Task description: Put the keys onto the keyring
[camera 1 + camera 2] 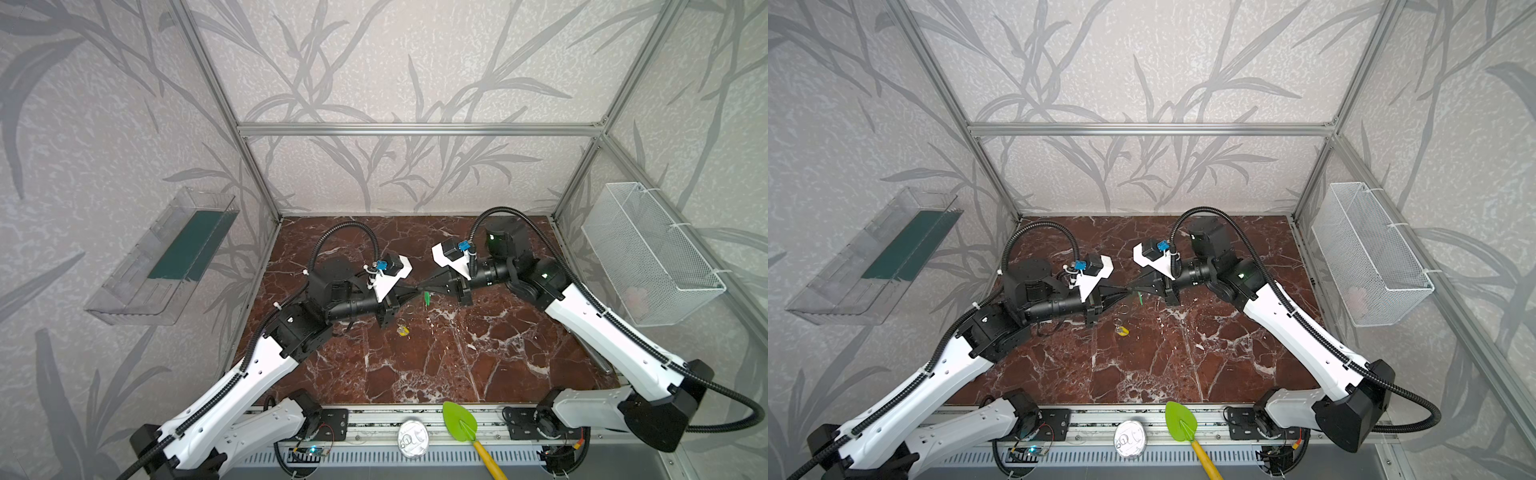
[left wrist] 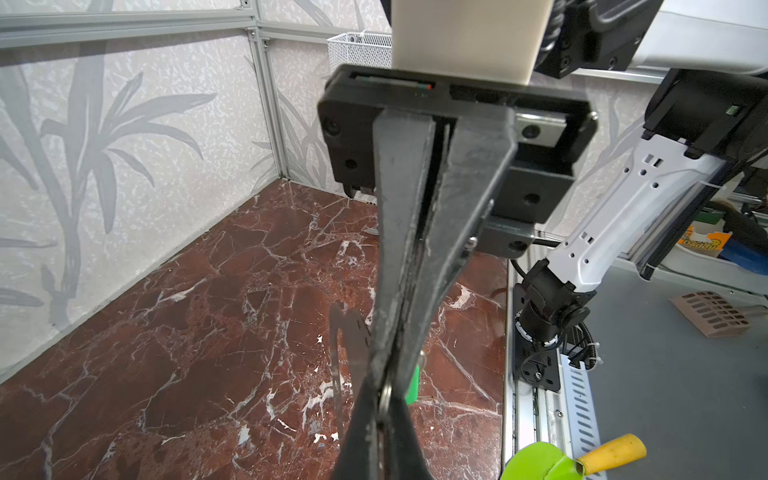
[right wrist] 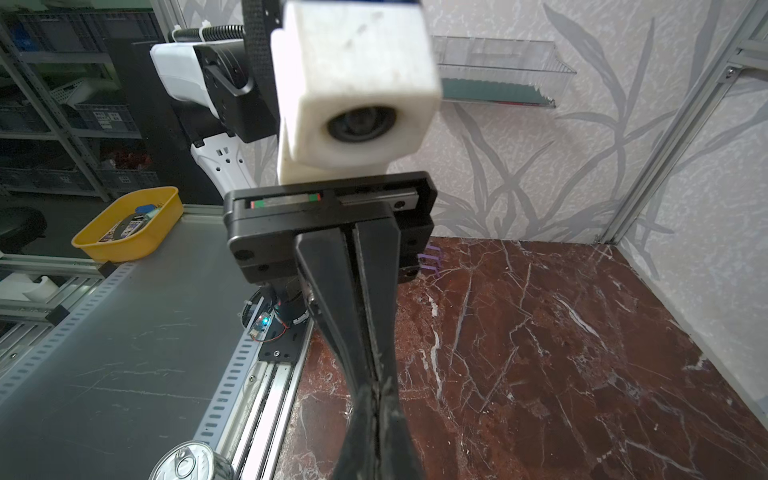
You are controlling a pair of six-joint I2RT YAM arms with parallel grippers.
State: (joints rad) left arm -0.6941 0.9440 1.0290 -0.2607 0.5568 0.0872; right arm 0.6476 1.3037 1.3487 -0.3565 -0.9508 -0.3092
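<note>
Our two claws meet tip to tip above the table (image 1: 457,365). Our left claw (image 2: 386,380) is squeezed all the way shut, and a thin silver ring (image 2: 385,402) sits between its tips. The green key (image 2: 412,386) hangs right beside that ring. We think the ring belongs to it, but we cannot be sure. Our right claw (image 3: 377,395) has its two sides very close together, and we cannot tell if it is pinching anything. The keyring (image 2: 348,349) is up just beside both tips, turned nearly edge-on. We cannot see which claw has it. The yellow key (image 1: 402,331) hangs in the air just below the claws.

We think the keys are small, light, hard and slippery. A tight pinch on the ring or the plastic tag should work best, because the thin metal part could slide out. A hanging tag can swing, so slow moves are safer. The keyring looks flat, thin and stiff, so it should not bend. We would hold it on its plain edge, away from the little holes, so a key can go in.
</note>
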